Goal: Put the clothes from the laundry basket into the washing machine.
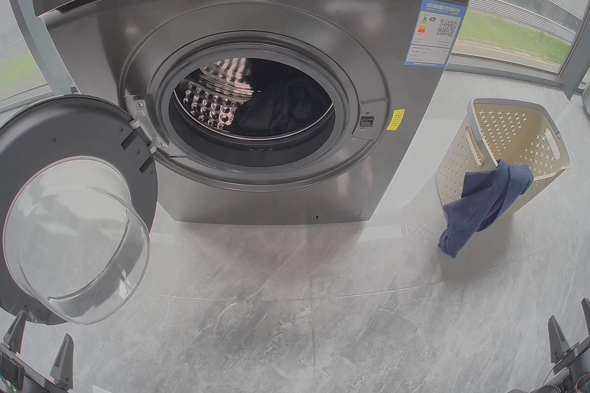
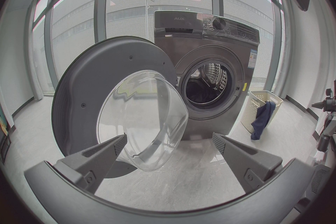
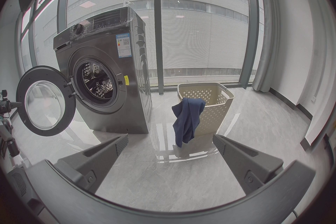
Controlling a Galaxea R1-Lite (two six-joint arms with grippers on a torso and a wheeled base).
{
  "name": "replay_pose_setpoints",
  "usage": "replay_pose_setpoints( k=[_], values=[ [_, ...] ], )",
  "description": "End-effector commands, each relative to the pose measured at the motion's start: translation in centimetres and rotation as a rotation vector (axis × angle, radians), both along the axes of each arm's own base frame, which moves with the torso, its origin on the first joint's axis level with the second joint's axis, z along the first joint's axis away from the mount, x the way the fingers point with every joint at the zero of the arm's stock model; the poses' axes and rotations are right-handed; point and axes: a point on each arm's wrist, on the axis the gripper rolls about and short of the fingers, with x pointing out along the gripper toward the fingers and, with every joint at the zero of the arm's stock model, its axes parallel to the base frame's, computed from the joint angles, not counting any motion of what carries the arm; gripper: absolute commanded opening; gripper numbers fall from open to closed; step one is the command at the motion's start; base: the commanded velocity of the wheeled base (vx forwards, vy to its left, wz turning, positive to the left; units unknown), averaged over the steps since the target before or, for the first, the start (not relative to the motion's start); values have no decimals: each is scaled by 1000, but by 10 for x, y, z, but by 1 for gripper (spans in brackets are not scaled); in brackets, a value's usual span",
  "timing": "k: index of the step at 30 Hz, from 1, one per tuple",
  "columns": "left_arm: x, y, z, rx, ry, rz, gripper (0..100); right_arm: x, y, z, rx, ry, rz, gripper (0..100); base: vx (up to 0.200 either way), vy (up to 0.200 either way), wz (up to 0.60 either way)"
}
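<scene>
Both claws are open and empty. Left gripper (image 2: pixel 168 135) sits low, near the open door (image 1: pixel 74 210). Right gripper (image 3: pixel 169 136) sits low on the basket side, well apart from the laundry.

Target is the blue garment (image 1: pixel 485 204). It's draped over the near rim of the laundry basket (image 1: pixel 513 103), with most of it hanging down the outer wall toward the floor. The basket stands just right of the washing machine (image 1: pixel 393 13). One dark garment (image 1: pixel 279 105) is already in the drum.

Plan, as I judge it:
- This is a right claw job, since it's on that side.
- I pinch the bunched fold at the rim, not the dangling tail. A tail grab means a long swing.
- I take cloth only. The basket looks light, and catching the plastic rim would likely drag or tip it.
- I lift straight up until the tail clears the rim and the floor, then move across.
- The door is swung out to the left, so the approach from the right looks free.
- I release well past the gasket, so nothing hangs over the lip.

I can't see the basket bottom from here. I'll check for more items after this one.
</scene>
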Motion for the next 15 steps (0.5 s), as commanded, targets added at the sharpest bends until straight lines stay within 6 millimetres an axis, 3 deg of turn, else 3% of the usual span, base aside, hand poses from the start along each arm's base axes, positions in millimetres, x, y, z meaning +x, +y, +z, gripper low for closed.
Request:
replay_pose_setpoints(
  k=[1,7,15],
  values=[
    [-2,2,-7,-24,-8,73,100,0,0,-5,-3,-8,6,100,0,0,0],
    [-2,0,-12,-17,53,-8,100,0,0,-5,-18,-7,14,100,0,0,0],
    [-2,0,-12,-31,39,2,100,0,0,-5,-18,-7,15,100,0,-200,0]
  ],
)
